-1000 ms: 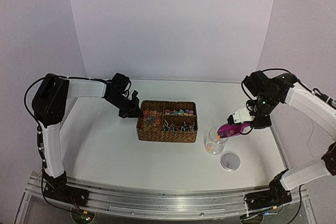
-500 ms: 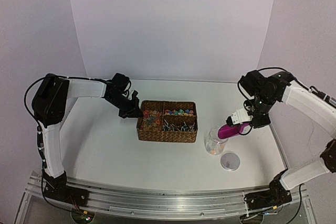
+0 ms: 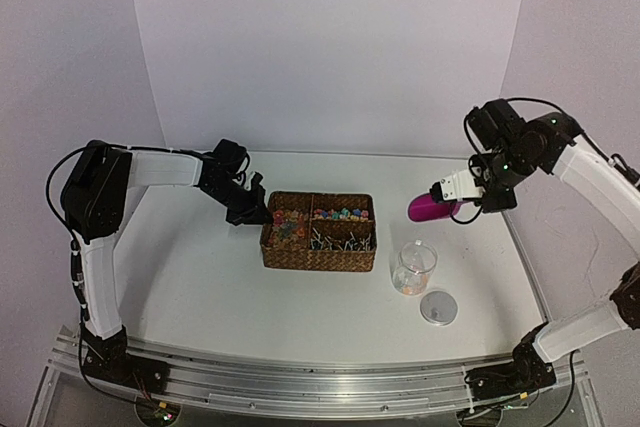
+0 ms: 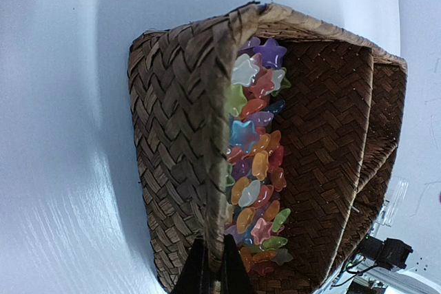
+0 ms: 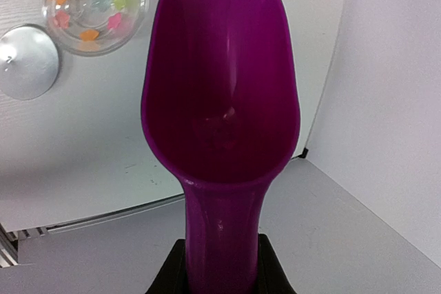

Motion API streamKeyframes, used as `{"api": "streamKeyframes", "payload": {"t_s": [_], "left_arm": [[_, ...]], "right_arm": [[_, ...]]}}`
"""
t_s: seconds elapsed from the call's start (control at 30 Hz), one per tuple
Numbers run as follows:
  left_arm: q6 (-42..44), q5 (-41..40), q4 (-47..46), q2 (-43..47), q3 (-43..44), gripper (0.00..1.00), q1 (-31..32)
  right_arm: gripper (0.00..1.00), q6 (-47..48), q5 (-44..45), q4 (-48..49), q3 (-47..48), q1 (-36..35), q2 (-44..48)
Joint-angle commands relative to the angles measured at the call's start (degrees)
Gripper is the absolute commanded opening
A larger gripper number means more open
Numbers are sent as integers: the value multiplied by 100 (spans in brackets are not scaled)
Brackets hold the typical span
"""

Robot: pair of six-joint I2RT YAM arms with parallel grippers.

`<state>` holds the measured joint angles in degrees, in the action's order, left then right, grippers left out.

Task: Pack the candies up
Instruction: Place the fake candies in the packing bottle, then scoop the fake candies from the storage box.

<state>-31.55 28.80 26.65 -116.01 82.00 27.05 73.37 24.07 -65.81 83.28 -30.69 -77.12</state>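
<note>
At the left of the white table (image 3: 190,277), the left gripper (image 3: 252,215) is clenched on the left wall of a brown woven basket (image 3: 320,258) with several compartments. Small, star-shaped, mixed-colour candies (image 4: 256,163) fill the compartment just inside that wall; the other compartments hold more colourful sweets and dark silvery ones. Right of the basket, a clear glass jar (image 3: 412,269) stands upright with a few candies at its bottom. A round silvery lid (image 3: 437,307) lies flat just beside it, nearer the arms. Above and beyond the jar, the right gripper (image 3: 468,197) grasps the handle of a magenta plastic scoop (image 3: 430,209), its bowl empty.
</note>
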Motion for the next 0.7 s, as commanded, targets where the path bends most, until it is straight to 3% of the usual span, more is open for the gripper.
{"api": "streamKeyframes", "payload": {"t_s": [0.0, 0.4, 0.67], "left_arm": [[191, -58, 166, -46, -130, 0, -50], [80, -48, 104, 1, -230, 0, -42], [44, -46, 152, -42, -172, 0, -36]], "right_arm": [[0, -116, 215, 705, 789, -192, -253], [0, 514, 1596, 2944, 2788, -1503, -3501], [0, 958, 2114, 3274, 4113, -1975, -5123]]}}
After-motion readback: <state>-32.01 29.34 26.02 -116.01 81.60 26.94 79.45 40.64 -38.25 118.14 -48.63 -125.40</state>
